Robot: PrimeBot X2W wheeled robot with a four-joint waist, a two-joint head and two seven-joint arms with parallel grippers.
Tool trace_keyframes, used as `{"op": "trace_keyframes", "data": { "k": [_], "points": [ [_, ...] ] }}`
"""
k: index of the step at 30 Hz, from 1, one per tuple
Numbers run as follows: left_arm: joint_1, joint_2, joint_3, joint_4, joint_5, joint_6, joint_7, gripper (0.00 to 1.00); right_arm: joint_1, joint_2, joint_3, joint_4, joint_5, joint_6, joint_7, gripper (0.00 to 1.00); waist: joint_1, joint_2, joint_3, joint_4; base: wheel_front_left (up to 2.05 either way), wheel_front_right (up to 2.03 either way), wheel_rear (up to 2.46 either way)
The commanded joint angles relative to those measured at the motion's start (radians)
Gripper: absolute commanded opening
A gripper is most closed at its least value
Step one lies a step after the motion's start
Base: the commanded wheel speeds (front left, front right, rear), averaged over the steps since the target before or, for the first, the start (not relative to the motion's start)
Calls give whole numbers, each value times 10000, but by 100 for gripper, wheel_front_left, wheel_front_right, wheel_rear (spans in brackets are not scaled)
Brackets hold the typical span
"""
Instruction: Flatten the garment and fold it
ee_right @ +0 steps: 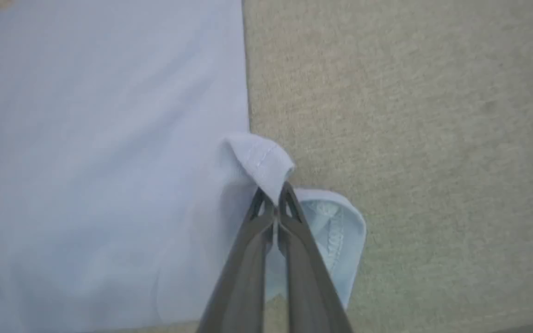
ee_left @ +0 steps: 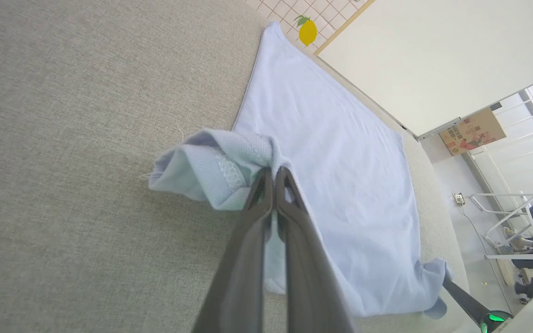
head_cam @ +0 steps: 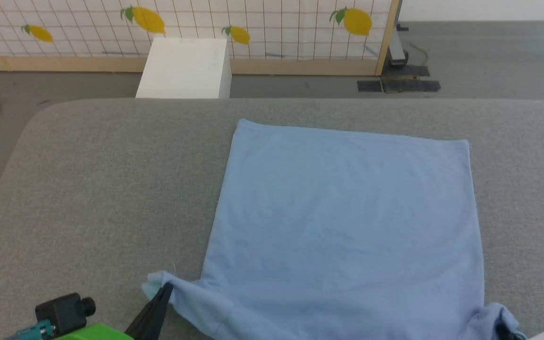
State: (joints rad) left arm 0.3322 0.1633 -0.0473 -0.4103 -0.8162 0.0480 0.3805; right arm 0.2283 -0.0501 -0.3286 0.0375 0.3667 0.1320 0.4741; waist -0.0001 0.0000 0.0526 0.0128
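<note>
The garment [head_cam: 343,222], a light blue shirt, lies spread flat on the grey fabric-covered counter [head_cam: 111,189], right of the middle in the head view, its far edge straight and its body smooth with only faint creases. The left gripper [ee_left: 273,173] has its fingers pressed together on the near left sleeve, whose cloth bunches around the tips with the stitched hem turned outward. The right gripper [ee_right: 275,194] is likewise clamped on the near right sleeve, with a fold of cloth standing up over the tips and the sleeve's hemmed opening lying just beside them on the grey surface. Both sleeves stick out sideways from the body at its near corners, one to each side. Beyond the counter a white box [head_cam: 184,66] stands on the floor in front of a gridded screen [head_cam: 276,42] printed with yellow lemons
</note>
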Motion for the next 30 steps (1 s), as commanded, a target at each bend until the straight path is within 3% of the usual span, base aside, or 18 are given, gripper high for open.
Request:
{"op": "trace_keyframes", "data": {
  "k": [1,5,6,7,8,9,13,18,23,30],
  "points": [
    [-298,-5,-16,62,176,-79,-97,0,-286,-1,23,482,-53,-13,-189,0,1,0,168,16,0,0,0],
    [-554,112,-95,67,398,-108,-109,0,-666,-1,77,1675,-247,-13,-586,0,1,0,223,43,0,0,0],
    [-588,130,-100,15,429,-98,-104,0,-730,-1,110,1891,-322,-13,-703,7,1,0,231,49,0,0,0],
    [-604,146,-105,-30,457,-91,-102,0,-783,-1,123,2035,-330,-13,-797,25,1,0,232,50,0,0,0],
    [-612,153,-109,-76,473,-74,-95,0,-843,-1,123,2151,-262,-13,-935,86,1,0,227,56,0,0,0],
    [-613,157,-114,-114,482,-64,-91,0,-883,-1,119,2183,-204,-13,-1035,100,1,0,229,60,0,0,0],
    [-598,165,-152,-277,544,-54,-125,0,-973,-9,-119,1481,170,-13,-1065,100,1,0,341,99,0,0,0],
    [-648,116,-207,-546,616,-99,-290,0,-1547,-269,-1352,-725,807,-13,115,100,1,0,827,126,0,0,0],
    [-872,21,-286,-563,640,-184,-481,0,-3042,-1224,-1723,-2387,947,-13,1477,100,1,0,1348,226,0,0,0],
    [-1269,-95,-477,-382,661,-327,-646,0,-5300,-1699,-1235,-1911,405,-13,2626,100,1,0,2040,508,0,0,0]
  ]
}}
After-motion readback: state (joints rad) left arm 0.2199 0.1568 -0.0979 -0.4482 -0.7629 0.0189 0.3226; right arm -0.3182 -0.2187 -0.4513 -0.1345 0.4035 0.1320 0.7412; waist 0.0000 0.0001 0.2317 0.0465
